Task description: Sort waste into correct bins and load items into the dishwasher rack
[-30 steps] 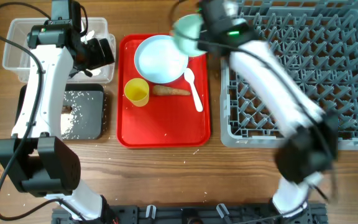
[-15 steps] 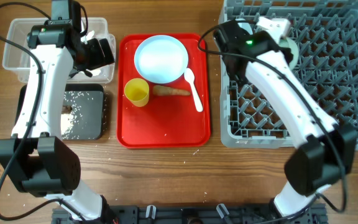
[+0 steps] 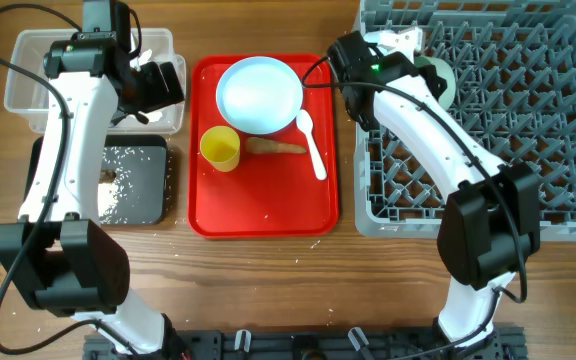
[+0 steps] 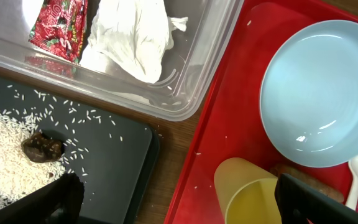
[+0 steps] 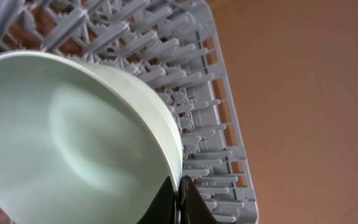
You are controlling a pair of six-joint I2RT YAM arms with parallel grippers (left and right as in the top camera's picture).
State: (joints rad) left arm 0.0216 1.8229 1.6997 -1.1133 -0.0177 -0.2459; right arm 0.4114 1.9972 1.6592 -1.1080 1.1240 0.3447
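My right gripper (image 5: 180, 194) is shut on the rim of a pale green bowl (image 5: 73, 149). It holds the bowl on edge over the back left pegs of the grey dishwasher rack (image 3: 488, 130); the bowl (image 3: 440, 76) shows beside the gripper (image 3: 418, 62). My left gripper (image 4: 179, 211) hangs open and empty, high over the gap between the black tray (image 4: 110, 168) and the red tray. A wrapper (image 4: 58, 25) and a tissue (image 4: 132, 37) lie in the clear tub (image 4: 197, 81). Rice (image 4: 5, 137) and a brown lump (image 4: 42, 147) are on the black tray.
The red serving tray (image 3: 263, 215) carries a light blue plate (image 3: 259, 95), a yellow cup (image 3: 220, 148), a brown carrot-like stick (image 3: 275, 146) and a white spoon (image 3: 311, 140). A few rice grains are scattered on the tray and the wooden table (image 3: 268, 280).
The right arm swung the bowl from above the red tray's back edge over into the rack's back left part. The left arm stayed still.
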